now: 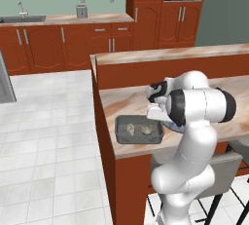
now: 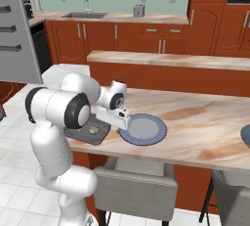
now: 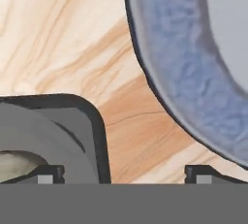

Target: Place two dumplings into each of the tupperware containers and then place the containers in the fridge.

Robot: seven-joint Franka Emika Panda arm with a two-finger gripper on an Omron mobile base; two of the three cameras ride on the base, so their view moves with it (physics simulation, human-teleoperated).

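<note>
A dark grey tupperware container point(image 1: 138, 130) lies near the island counter's front edge, with two tan dumplings point(image 1: 131, 129) side by side inside it. In the right base view my arm hides part of the container point(image 2: 88, 134), and one dumpling point(image 2: 93, 131) shows. My gripper point(image 2: 116, 125) hangs low over the container's end nearest the round blue plate point(image 2: 143, 128). In the hand view the gripper point(image 3: 125, 175) is open. One fingertip point(image 3: 46, 174) is over the container point(image 3: 72, 126) beside a dumpling point(image 3: 13, 162). The other is over bare counter. The fridge point(image 2: 17, 29) stands at the far left.
The blue-grey plate point(image 3: 193, 72) lies just beside the container on the wood-grain counter point(image 2: 195, 117). A raised back ledge point(image 1: 170, 56) runs behind the counter. Grey stools point(image 2: 134, 188) stand under the front edge. White tiled floor point(image 1: 48, 136) opens to the left.
</note>
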